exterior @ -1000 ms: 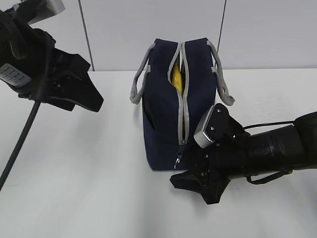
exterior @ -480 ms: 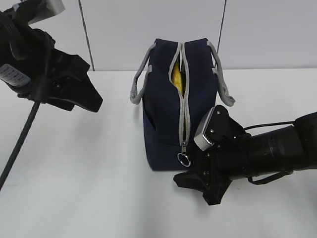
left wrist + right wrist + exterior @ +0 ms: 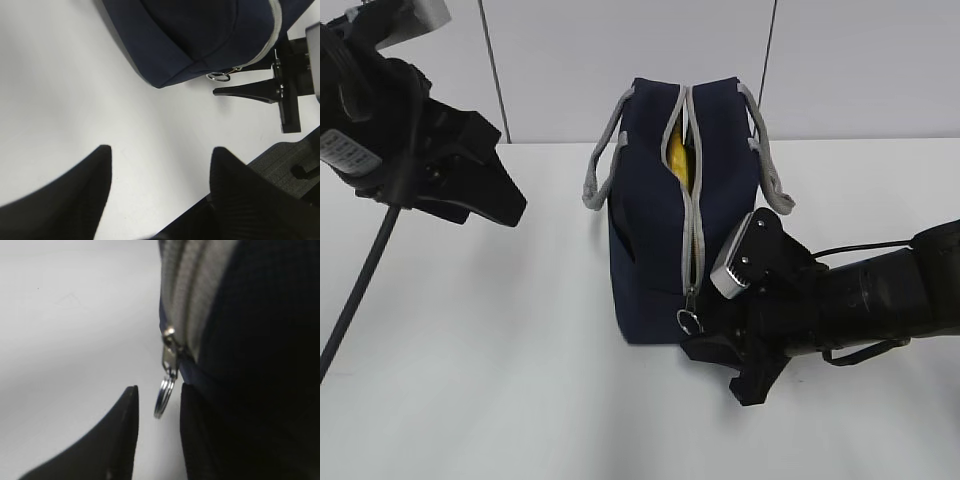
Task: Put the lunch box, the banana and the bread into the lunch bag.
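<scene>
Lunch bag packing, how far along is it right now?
Done, partly: the banana shows yellow through the gap in the lunch bag; the lunch box and bread are not in view, so whether they are inside cannot be told. In hand: the right gripper is open with its fingers either side of the zipper ring pull, not yet closed on it. The left gripper hangs open, away from the bag. Left: the zipper is still unzipped.
</scene>
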Available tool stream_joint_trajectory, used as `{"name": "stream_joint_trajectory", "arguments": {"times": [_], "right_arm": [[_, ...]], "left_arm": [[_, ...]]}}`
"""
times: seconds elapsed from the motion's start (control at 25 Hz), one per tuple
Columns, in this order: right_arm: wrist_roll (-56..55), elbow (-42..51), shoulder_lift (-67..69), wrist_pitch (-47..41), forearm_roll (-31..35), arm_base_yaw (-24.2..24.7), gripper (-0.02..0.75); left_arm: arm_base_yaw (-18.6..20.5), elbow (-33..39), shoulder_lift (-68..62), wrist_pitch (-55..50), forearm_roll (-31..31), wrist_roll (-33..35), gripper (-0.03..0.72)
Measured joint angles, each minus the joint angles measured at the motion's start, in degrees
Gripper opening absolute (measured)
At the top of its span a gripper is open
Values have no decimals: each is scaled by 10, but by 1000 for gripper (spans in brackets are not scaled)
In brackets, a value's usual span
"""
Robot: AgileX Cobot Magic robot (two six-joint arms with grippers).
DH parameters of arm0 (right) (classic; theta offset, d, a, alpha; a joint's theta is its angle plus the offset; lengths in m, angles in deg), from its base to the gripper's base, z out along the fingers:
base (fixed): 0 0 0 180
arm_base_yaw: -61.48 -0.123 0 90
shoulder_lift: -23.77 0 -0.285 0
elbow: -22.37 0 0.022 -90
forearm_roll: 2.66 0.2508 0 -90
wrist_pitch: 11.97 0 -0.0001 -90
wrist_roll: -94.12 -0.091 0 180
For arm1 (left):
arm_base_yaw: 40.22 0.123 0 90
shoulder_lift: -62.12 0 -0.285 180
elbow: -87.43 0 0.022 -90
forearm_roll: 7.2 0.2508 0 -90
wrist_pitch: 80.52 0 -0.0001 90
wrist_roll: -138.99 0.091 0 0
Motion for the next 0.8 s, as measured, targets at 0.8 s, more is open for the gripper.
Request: {"name": "stream_joint_trajectory", "arguments": {"times": [0.8], "right_arm": [[-102,0,-20,46,-16,0,0]], "left_arm": [[0,0,0,-1,0,0,435]]}}
